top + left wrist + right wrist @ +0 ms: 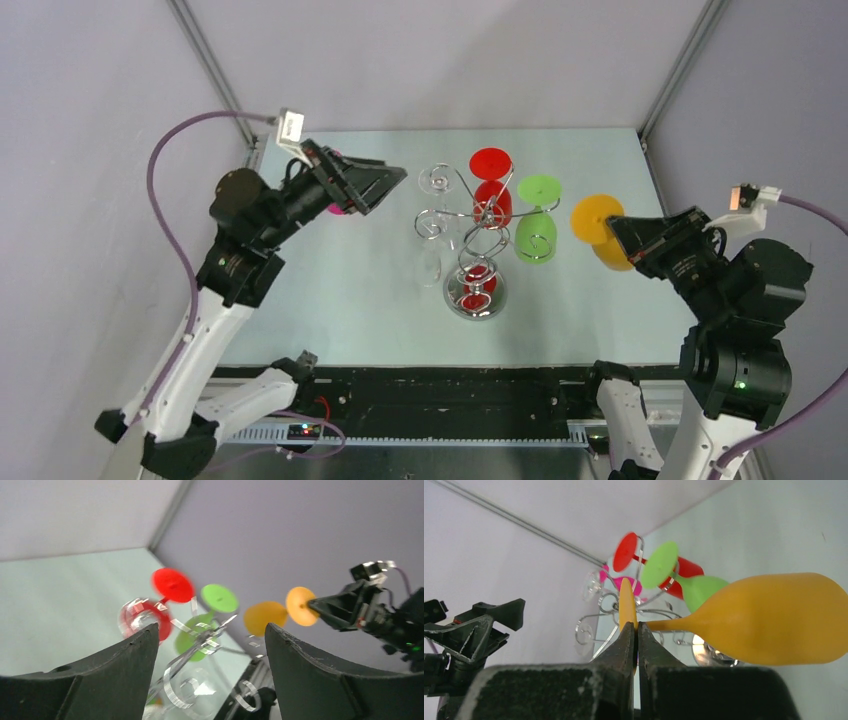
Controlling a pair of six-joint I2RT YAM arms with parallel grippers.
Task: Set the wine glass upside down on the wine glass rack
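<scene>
The chrome wine glass rack (478, 232) stands mid-table on its round mirrored base. A red glass (491, 190), a green glass (537, 228) and a clear glass (431, 262) hang on it upside down. My right gripper (616, 230) is shut on the foot of an orange wine glass (598, 226), held foot-up in the air to the right of the rack. In the right wrist view the fingertips (630, 630) pinch the orange foot disc (626, 602) and the bowl (774, 620) points right. My left gripper (396, 181) is open and empty, left of the rack's top.
A pink glass (338, 208) shows partly behind the left gripper. The left wrist view looks past both fingers (142, 647) at the rack's curled arms (200, 635) and the right arm (370, 610). Grey enclosure walls stand round the table (330, 300).
</scene>
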